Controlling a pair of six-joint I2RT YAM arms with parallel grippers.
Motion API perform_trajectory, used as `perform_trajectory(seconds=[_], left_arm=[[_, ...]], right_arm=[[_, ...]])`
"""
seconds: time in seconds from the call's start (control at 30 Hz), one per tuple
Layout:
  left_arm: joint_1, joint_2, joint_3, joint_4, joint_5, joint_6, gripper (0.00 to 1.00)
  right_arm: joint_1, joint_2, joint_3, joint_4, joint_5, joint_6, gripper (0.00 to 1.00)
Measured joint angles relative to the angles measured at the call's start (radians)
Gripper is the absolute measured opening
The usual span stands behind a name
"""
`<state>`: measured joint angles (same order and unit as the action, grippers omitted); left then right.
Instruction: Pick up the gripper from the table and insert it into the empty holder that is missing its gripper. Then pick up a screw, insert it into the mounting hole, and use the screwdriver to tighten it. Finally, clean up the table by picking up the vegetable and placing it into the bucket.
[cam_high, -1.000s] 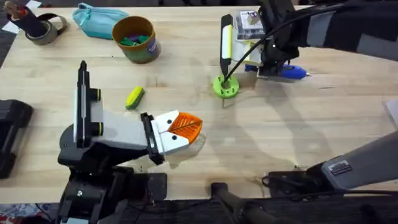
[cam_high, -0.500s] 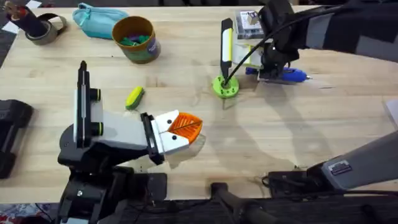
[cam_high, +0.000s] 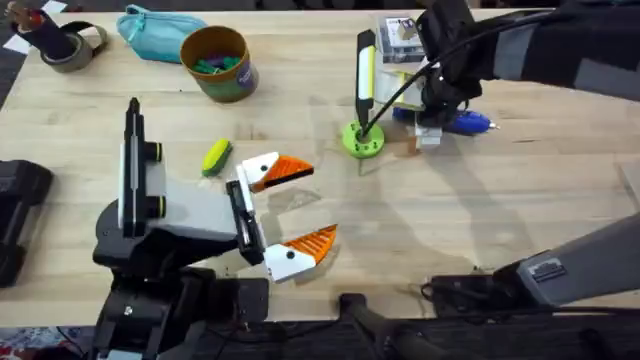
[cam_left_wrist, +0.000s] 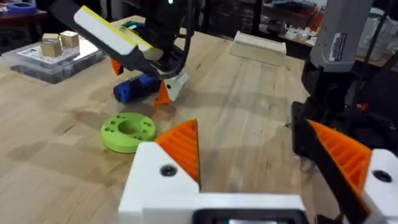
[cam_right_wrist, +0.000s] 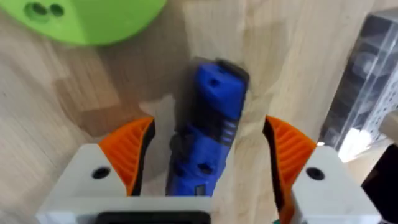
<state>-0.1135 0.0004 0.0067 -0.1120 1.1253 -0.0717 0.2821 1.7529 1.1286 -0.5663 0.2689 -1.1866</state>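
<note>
The blue screwdriver (cam_high: 468, 122) lies on the table right of the lime-green disc (cam_high: 362, 139). My right gripper (cam_high: 430, 128) is down over it, open, with its orange pads (cam_right_wrist: 129, 155) on either side of the screwdriver (cam_right_wrist: 211, 124) and a gap on both sides. Small holes (cam_right_wrist: 46, 9) show in the disc (cam_left_wrist: 127, 132). My left gripper (cam_high: 300, 207) hovers open at the table's front middle, holding nothing. The corn vegetable (cam_high: 216, 157) lies just left of it. The tan bucket (cam_high: 215, 62) stands at the back left. The screw, the holder and the loose gripper are out of view.
A teal pouch (cam_high: 155, 30) and a tape roll (cam_high: 70, 45) sit at the back left. A clear box (cam_high: 400, 40) stands behind the right gripper. The right arm's black, yellow-striped link (cam_high: 364, 70) rises above the disc. Bare wood lies at the middle right.
My left gripper has opened wide; it was shut before. The right gripper has shifted slightly nearer, over the screwdriver.
</note>
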Motion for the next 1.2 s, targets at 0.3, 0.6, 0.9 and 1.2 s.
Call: perform_trajectory(seconds=[0.3, 0.6, 0.9, 1.2], left_arm=[[0.0, 0.0, -0.001, 0.211, -0.015, -0.037, 0.986], [0.013, 0.039, 0.049, 0.279, -0.139, -0.078, 0.985], [0.153, 0.429, 0.365, 0.019, -0.218, 0.01, 0.985], [0.353, 0.868, 0.809, -0.633, -0.297, 0.224, 0.986]], right_arm=[[0.0, -0.19, -0.005, 0.002, -0.077, 0.224, 0.992], [0.0, -0.585, -0.005, 0.002, -0.208, 0.636, 0.992], [0.0, -0.852, -0.005, -0.13, -0.242, 0.98, 0.992], [0.0, -1.032, -0.004, -0.292, -0.249, 1.112, 0.991]])
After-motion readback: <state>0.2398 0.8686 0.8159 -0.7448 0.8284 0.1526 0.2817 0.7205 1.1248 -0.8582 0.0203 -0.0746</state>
